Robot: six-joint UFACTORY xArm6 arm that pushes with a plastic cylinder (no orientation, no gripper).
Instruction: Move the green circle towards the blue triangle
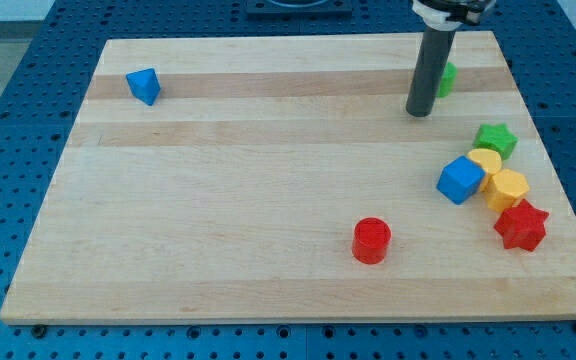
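Green circle (449, 78): mostly hidden behind rod, tip (419, 113) at its 8 o'clock. Blue triangle (143, 86) far toward 9 o'clock. No fingers fitted. Best: circle tip round to 3 o'clock side first.

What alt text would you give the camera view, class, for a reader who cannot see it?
My tip rests on a wooden board just left of the half-hidden green circle near the view's top right, with the blue triangle far off at top left. A red cylinder sits bottom centre; a green star, blue cube, two yellow blocks and red star cluster right.
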